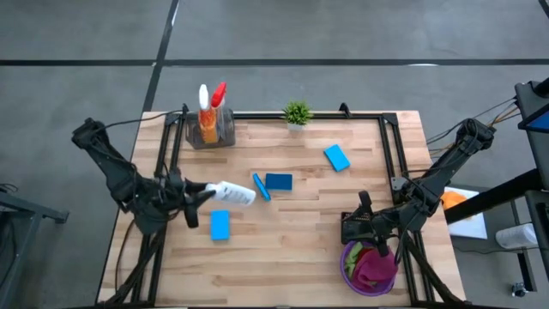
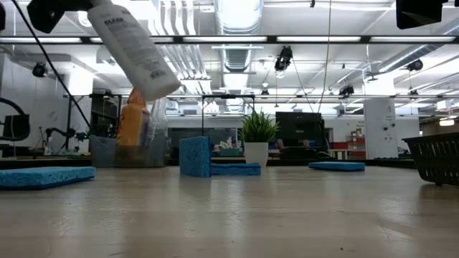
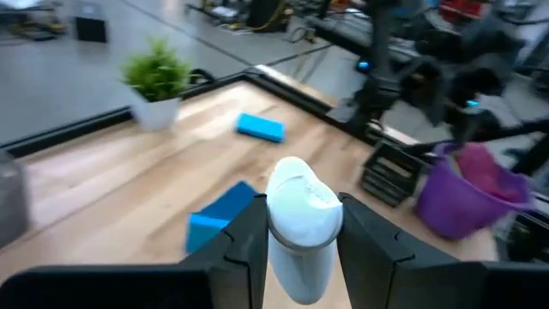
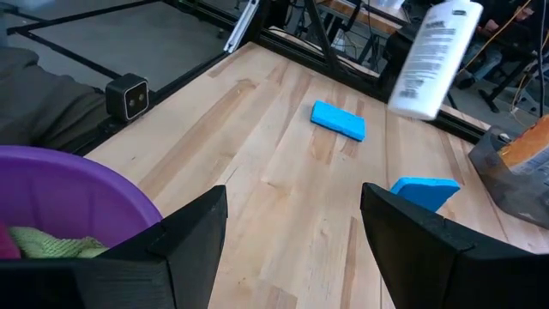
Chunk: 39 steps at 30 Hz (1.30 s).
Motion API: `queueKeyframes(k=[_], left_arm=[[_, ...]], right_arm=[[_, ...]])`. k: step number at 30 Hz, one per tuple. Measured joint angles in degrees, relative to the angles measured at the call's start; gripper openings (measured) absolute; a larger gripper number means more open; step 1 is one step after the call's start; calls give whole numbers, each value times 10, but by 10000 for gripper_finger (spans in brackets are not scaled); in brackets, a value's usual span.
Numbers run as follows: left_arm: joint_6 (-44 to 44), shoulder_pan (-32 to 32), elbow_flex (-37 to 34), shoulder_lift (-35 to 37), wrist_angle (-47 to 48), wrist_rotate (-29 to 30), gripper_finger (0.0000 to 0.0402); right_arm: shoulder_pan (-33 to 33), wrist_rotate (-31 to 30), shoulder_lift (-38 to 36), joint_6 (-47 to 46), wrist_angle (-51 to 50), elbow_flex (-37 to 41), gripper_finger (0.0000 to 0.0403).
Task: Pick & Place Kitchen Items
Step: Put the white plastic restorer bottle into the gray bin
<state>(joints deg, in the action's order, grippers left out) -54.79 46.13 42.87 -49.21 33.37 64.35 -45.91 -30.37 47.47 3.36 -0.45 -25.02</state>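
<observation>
White plastic filled the left gripper point(image 1: 196, 194): its two dark fingers point(image 3: 371, 240) were clamped on the neck end of a white spray bottle point(image 1: 233, 193), which hung tilted in the air above the table point(image 1: 300, 249). In the low view the bottle's label carried dark print — a word beginning "CLEAN" could just be made out, the finer lines beneath it too small to read. Just below the held bottle lay one blue sponge point(image 1: 220, 225); beyond its free end stood an upright sponge point(image 1: 261, 186) touching a flat one point(image 1: 279, 181), and a fourth point(image 1: 337, 157) lay farther off, toward the small potted plant point(image 1: 297, 112). Back beside the left arm, a clear bin point(image 1: 210, 130) held the red-topped bottle point(image 1: 218, 93) and the orange one point(image 1: 207, 123). The right gripper point(image 1: 352, 228) hovered with jaws spread wide and nothing between them, right next to a purple bowl point(image 1: 350, 273) holding green and magenta cloths point(image 1: 372, 266).
</observation>
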Motion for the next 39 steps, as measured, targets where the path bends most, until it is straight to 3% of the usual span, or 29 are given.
queueKeyframes(k=[6, 13, 20, 39], left_arm=[[-123, -55, 30, -1, 147, -3, 105], [-188, -166, 58, -1, 272, -66, 105], [-165, -272, 85, -2, 334, -104, 105], [-44, -478, 181, -56, 427, -105, 105]], right_arm=[[0, 0, 0, 0, 0, 0, 265], [0, 0, 0, 0, 0, 0, 265], [0, 0, 0, 0, 0, 0, 265], [0, 0, 0, 0, -2, 0, 265]])
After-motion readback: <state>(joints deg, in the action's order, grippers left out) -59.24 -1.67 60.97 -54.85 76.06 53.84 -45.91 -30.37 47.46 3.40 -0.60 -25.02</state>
